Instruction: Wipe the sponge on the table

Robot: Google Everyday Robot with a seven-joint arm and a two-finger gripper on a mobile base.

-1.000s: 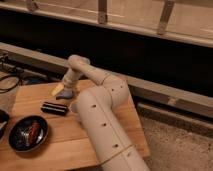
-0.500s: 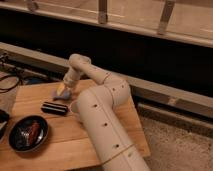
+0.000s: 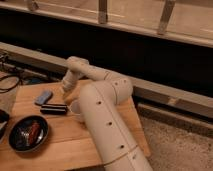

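Note:
The blue-grey sponge [image 3: 43, 97] lies flat on the light wooden table [image 3: 55, 147], toward its far left side. My gripper [image 3: 65, 90] hangs low over the table just right of the sponge, with a small gap between them. The arm's white forearm reaches down to it from an elbow above the table's far edge. Nothing shows in the gripper.
A black rectangular bar [image 3: 54, 108] lies just in front of the sponge. A white cup [image 3: 75, 107] peeks out beside my arm. A black bowl [image 3: 28, 134] holding something red-orange sits front left. Cables [image 3: 10, 82] lie left of the table. A dark wall runs behind.
The sponge now lies farther left on the table than a second ago, when it was under the gripper. The gripper has stayed in nearly the same spot.

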